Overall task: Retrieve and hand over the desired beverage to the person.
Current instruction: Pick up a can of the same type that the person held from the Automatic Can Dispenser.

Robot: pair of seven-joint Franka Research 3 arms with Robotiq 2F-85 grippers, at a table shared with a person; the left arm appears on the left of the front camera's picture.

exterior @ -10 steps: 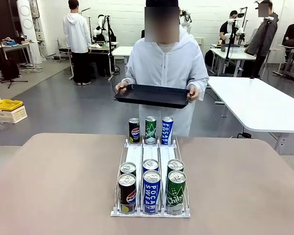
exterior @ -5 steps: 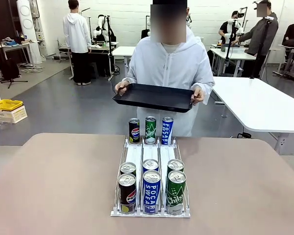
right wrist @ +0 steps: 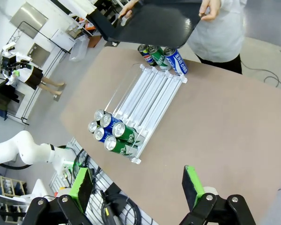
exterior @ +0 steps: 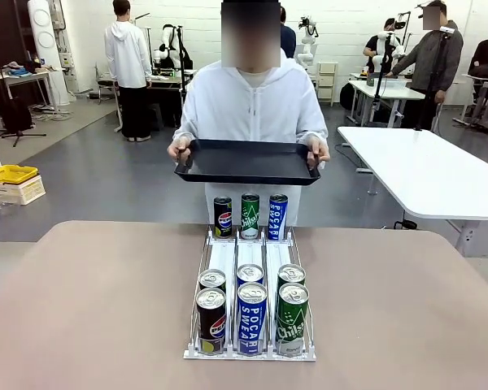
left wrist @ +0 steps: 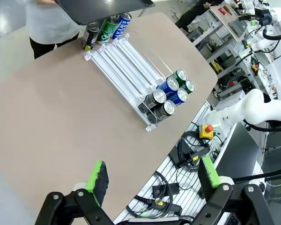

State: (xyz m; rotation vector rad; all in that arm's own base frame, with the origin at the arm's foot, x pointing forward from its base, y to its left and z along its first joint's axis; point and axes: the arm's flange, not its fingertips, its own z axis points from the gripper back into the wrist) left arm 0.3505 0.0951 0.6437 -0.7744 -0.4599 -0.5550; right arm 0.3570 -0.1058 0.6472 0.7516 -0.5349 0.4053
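A white rack (exterior: pixel 250 253) stands mid-table with three lanes of beverage cans. At its near end are a black Pepsi (exterior: pixel 211 322), a blue Pocari Sweat (exterior: pixel 251 318) and a green Chilsung (exterior: pixel 292 319), each with another can behind it. Three more cans (exterior: pixel 250 215) stand at the far end. The person (exterior: pixel 252 106), in a white hooded jacket, holds a flat black tray (exterior: pixel 246 161) in both hands above the far cans. My left gripper (left wrist: pixel 153 173) hangs open high above the near table edge, far from the rack (left wrist: pixel 124 61). My right gripper (right wrist: pixel 136 185) is open too, high above the same edge.
The tan table (exterior: pixel 89 309) has bare room on both sides of the rack. Cables and a yellow stop-button box (left wrist: pixel 206 131) lie below its near edge. A white table (exterior: pixel 427 175) stands behind at right and a yellow crate (exterior: pixel 10 174) at left. Other people work farther back.
The person has stepped toward picture left with the tray and kept it at about the same height. The cans and rack have not moved.
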